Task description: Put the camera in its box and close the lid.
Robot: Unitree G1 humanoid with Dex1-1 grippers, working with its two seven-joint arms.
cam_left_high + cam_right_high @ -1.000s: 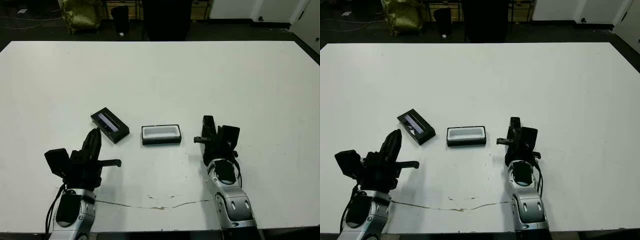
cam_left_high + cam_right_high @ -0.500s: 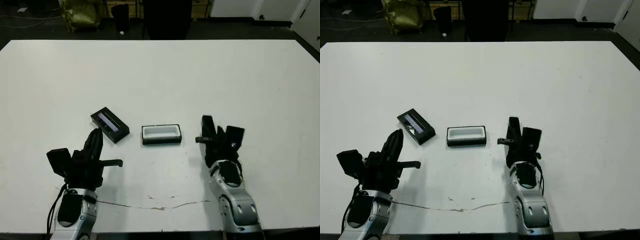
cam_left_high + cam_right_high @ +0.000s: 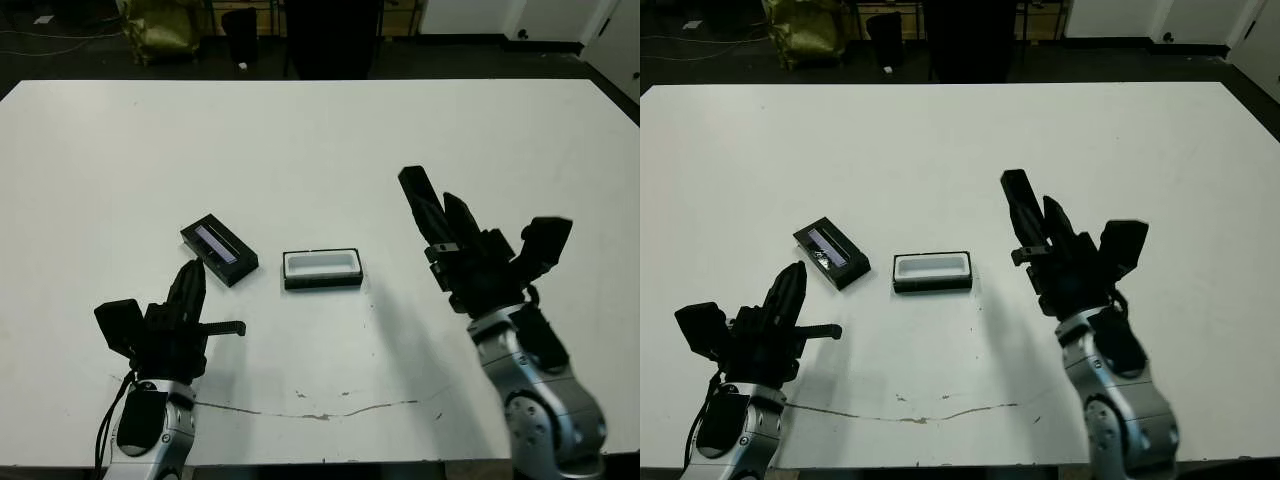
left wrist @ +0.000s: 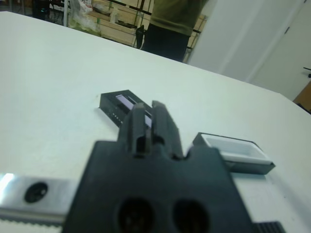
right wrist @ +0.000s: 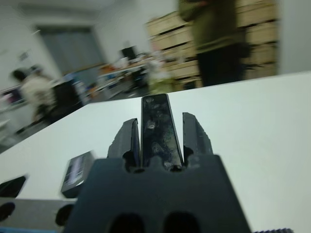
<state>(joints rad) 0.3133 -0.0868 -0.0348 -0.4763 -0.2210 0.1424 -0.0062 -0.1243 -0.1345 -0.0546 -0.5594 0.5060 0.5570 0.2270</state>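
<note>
The camera (image 3: 418,203), a slim glossy black bar, sticks out between the fingers of my right gripper (image 3: 445,228), which is shut on it and raised above the table, to the right of the box. In the right wrist view the camera (image 5: 157,138) stands between the two fingers (image 5: 127,138). The box (image 3: 322,268), a black tray with white lining, lies open at the table's middle. Left of it lies the lid (image 3: 219,248), black with a pale stripe. My left gripper (image 3: 190,283) rests low, just in front of the lid, fingers shut with nothing between them.
A thin dark scratch (image 3: 320,412) runs along the table near its front edge. A person in a green top (image 5: 214,34) stands beyond the far edge, with another person (image 5: 34,90) and shelving further back. A yellow bag (image 3: 160,25) lies on the floor.
My right arm has lifted off the table, carrying the camera up and to the right, its tip turned to the left. The left gripper, box and lid stay put.
</note>
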